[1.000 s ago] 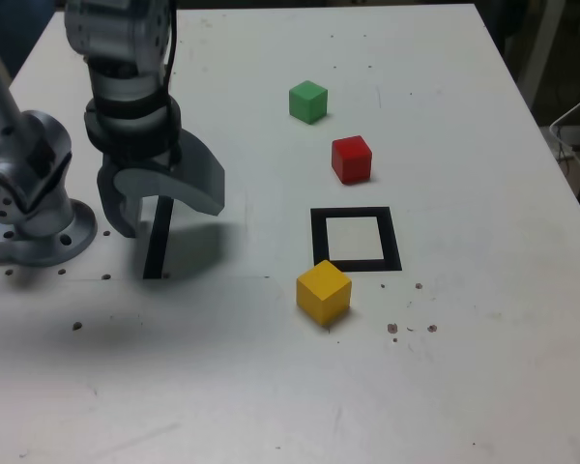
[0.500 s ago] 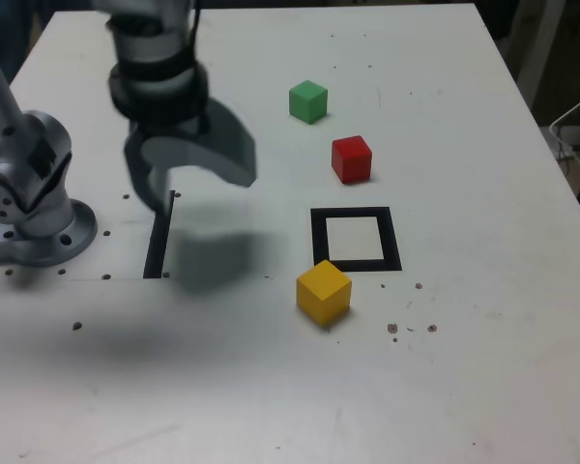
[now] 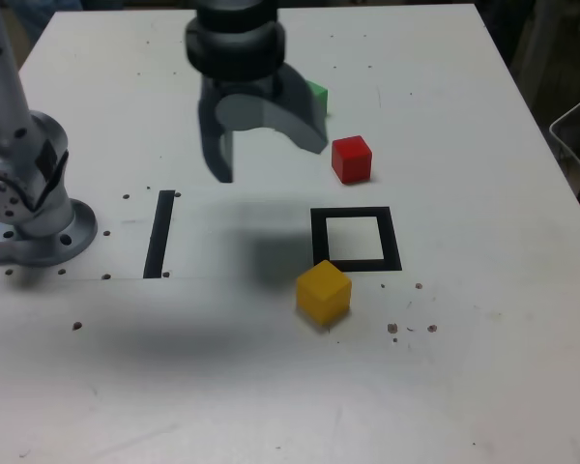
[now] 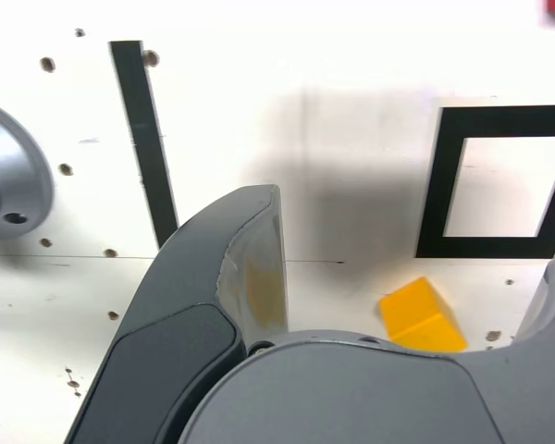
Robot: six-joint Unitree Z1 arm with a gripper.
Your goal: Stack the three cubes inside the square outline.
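Observation:
My gripper (image 3: 268, 155) hangs open and empty above the table, its two grey jaws spread wide. It partly covers the green cube (image 3: 317, 94) at the back. To the exterior view's right of the gripper sits the red cube (image 3: 352, 159). The square outline (image 3: 318, 239), black tape with white inside, lies in front of the red cube with nothing inside it. The yellow cube (image 3: 324, 291) rests just outside the outline's near left corner. In the wrist view the yellow cube (image 4: 421, 316) and the outline (image 4: 435, 185) show between my fingers (image 4: 231, 277).
A straight black tape strip (image 3: 159, 234) lies on the exterior view's left, next to the arm's grey base (image 3: 34, 208). Small dark specks and holes dot the white table (image 3: 464, 367). The table's right edge runs past the cubes.
The gripper has swung from above the black strip toward the exterior view's right and higher up, now in front of the green cube. It stayed open. The cubes have not moved.

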